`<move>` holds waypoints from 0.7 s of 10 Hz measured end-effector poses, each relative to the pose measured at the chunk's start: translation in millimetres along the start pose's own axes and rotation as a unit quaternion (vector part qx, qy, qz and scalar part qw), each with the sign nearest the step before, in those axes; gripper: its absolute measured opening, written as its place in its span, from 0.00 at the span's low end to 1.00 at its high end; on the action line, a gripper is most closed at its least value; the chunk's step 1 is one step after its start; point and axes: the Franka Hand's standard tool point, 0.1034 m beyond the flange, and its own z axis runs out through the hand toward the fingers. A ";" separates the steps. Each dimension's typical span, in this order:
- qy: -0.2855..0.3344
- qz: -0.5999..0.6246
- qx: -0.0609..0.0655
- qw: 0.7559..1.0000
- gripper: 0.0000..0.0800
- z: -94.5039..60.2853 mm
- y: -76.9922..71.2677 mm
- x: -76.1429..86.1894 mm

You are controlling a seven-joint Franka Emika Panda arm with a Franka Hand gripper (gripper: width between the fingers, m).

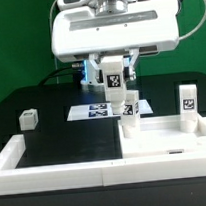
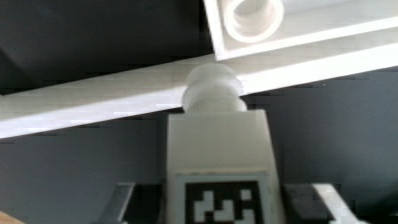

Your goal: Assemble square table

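My gripper (image 1: 113, 82) is shut on a white block leg (image 1: 113, 76) with a black-and-white tag and holds it in the air above the white slab's far edge. In the wrist view the leg (image 2: 219, 150) sits between the two fingers (image 2: 313, 203), its rounded peg end pointing away from the camera. The large white square slab (image 1: 166, 138) lies at the exterior view's right front; its corner with a round hole shows in the wrist view (image 2: 302, 30). One leg (image 1: 130, 109) stands at the slab's far left corner, another (image 1: 187, 99) at its far right. A fourth leg (image 1: 29, 119) lies at the left.
The marker board (image 1: 95, 112) lies flat on the black table behind the slab. The long white rim wall (image 1: 57, 176) runs along the front and up the left side. A white bar (image 2: 89, 100) crosses the wrist view beyond the held leg. A green backdrop stands behind.
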 end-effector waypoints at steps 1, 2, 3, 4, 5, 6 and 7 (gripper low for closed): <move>-0.001 0.001 0.001 1.000 0.36 0.5 -2.9 -1.3; -0.004 0.001 0.007 1.000 0.36 2.3 -18.5 -7.3; -0.008 -0.010 0.015 1.000 0.36 3.3 -37.5 -11.1; -0.011 -0.020 0.023 0.999 0.36 2.7 -52.8 -11.7; -0.010 -0.025 0.029 0.999 0.36 1.9 -67.2 -11.5; -0.008 -0.031 0.033 0.999 0.36 3.8 -77.6 -12.1; -0.010 -0.033 0.032 0.999 0.36 8.4 -78.7 -14.9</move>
